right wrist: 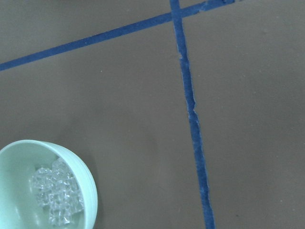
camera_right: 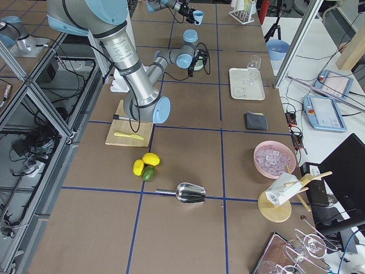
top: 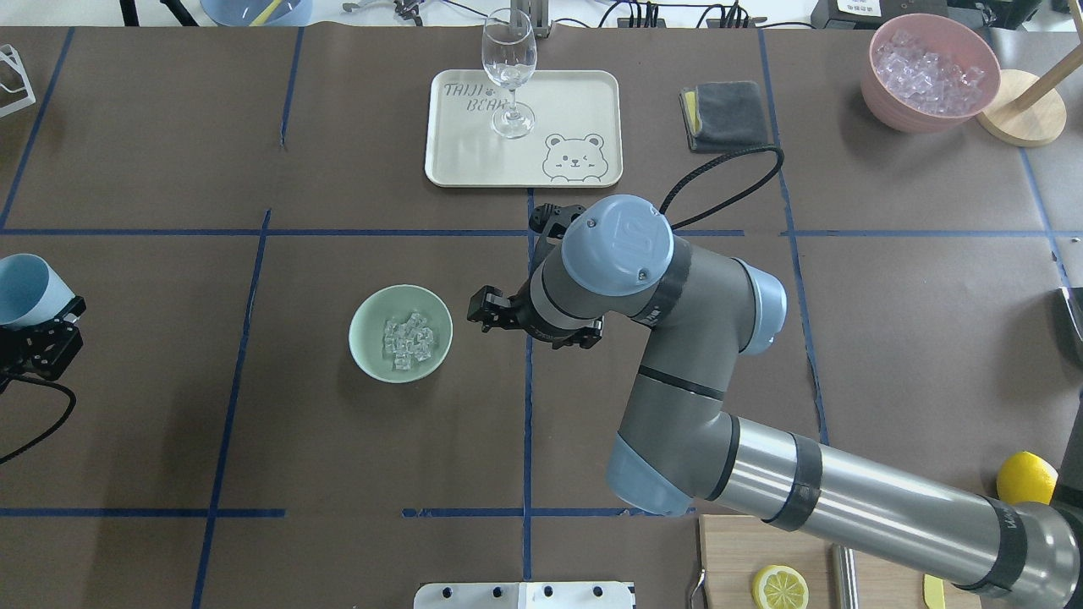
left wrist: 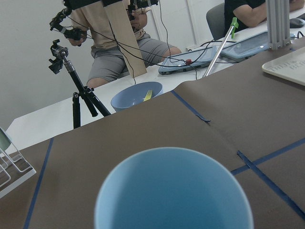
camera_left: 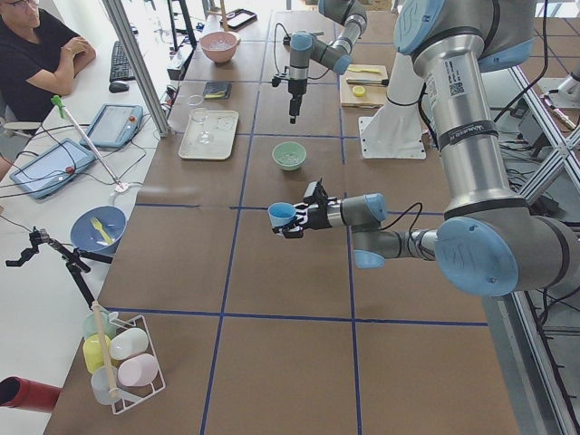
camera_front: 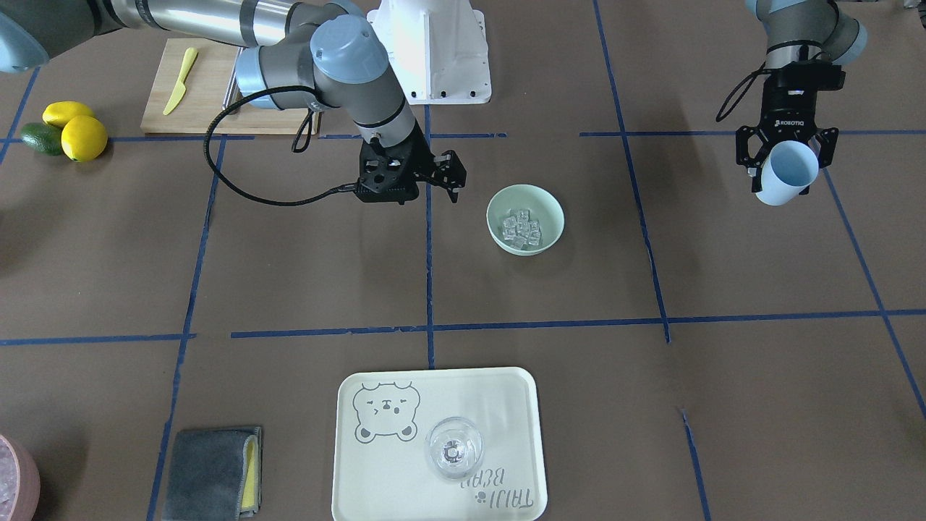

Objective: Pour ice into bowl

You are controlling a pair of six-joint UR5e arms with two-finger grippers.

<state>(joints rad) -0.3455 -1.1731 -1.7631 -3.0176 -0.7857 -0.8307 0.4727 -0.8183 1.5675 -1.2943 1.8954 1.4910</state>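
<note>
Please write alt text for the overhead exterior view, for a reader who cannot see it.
A pale green bowl holding a small heap of ice sits on the brown table. The open right gripper hovers just beside it; at the left edge, the left gripper holds a light blue cup.

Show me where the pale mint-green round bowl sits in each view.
Front-facing: pale mint-green round bowl, just right of centre.
Overhead: left of centre.
Exterior left: upper centre, mid-table.
Exterior right: far end, mostly hidden behind the right arm.
Left wrist: not in view.
Right wrist: bottom-left corner.
Landmark: cream rectangular tray, seen in all four exterior views.
</note>
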